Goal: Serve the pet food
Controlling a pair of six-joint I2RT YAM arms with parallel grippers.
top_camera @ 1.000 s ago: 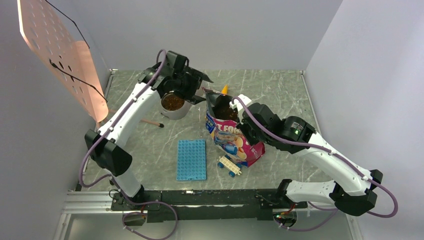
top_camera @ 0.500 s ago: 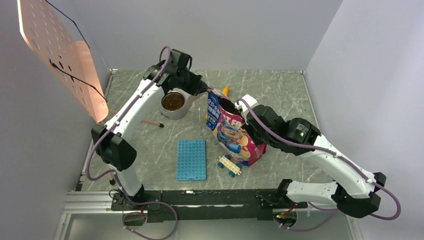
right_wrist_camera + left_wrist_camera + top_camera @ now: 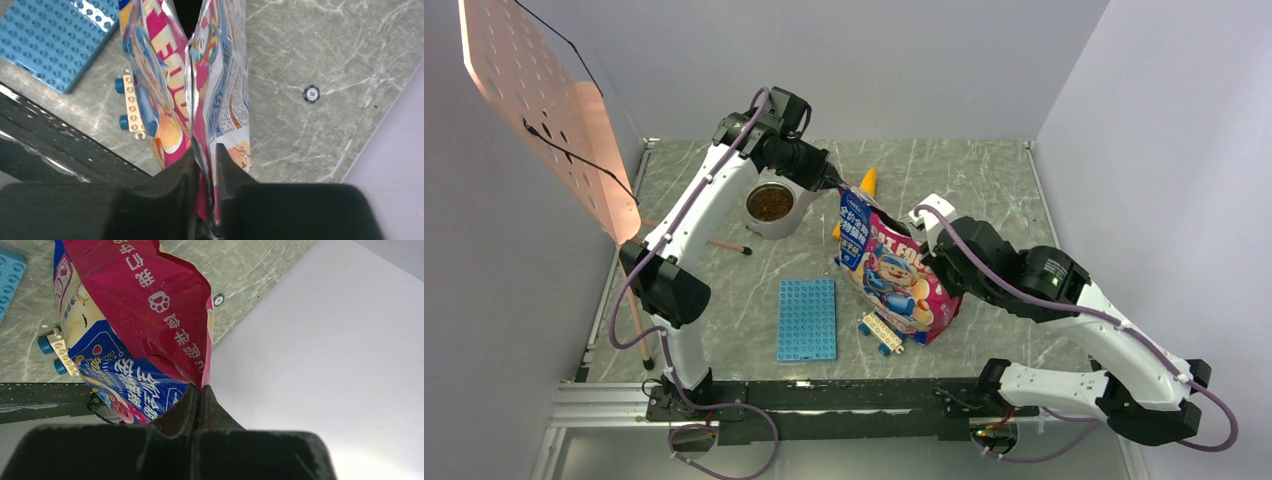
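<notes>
My left gripper (image 3: 200, 390) is pinching the top corner of the glossy bag (image 3: 894, 280), its dark tapered fingers pressing flat together on the crinkled pink-red film. My right gripper (image 3: 205, 150) is loosening on the opposite edge, jaws slightly open around the folded seam, and the bag is standing tall and stretched between the two on the grey veined table (image 3: 984, 190). I am seeing dark-brown pet food (image 3: 770, 203) sitting as a grainy layer in the round, shiny steel bowl (image 3: 776, 228) just left of the bag. A flat blue studded plate (image 3: 806, 319) is lying nearer me, and a cream toy block with blue wheels (image 3: 882, 331) is sitting just beside the bag's base. A pointed yellow scoop (image 3: 867, 181) is peeking out behind the bag.
</notes>
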